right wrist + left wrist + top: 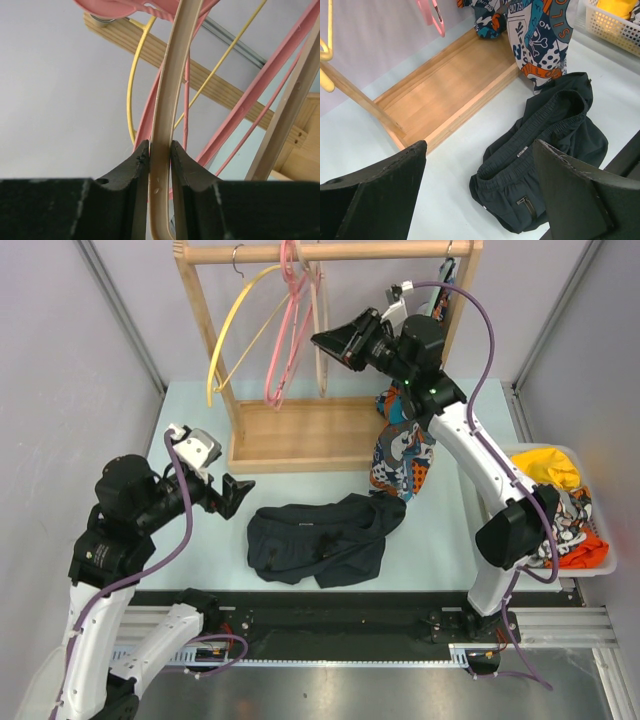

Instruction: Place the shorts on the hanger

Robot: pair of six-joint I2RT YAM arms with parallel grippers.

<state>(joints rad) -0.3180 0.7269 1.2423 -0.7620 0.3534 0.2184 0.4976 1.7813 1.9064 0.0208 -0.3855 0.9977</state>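
The dark navy shorts [322, 537] lie crumpled on the table at the front middle; they also show in the left wrist view [545, 150]. The tan hanger [321, 355] hangs from the wooden rack's rail. My right gripper [322, 341] is shut on the tan hanger [167, 95], its jaws pressed on both sides of the bar. My left gripper [236, 494] is open and empty, just left of the shorts and above the table, as the left wrist view [480, 195] shows.
A wooden rack [290, 435] with a base board stands at the back. A yellow hanger [235, 325] and pink hangers [285, 335] hang on it. A patterned garment [402, 445] hangs at right. A white basket [598, 562] holds cloths at far right.
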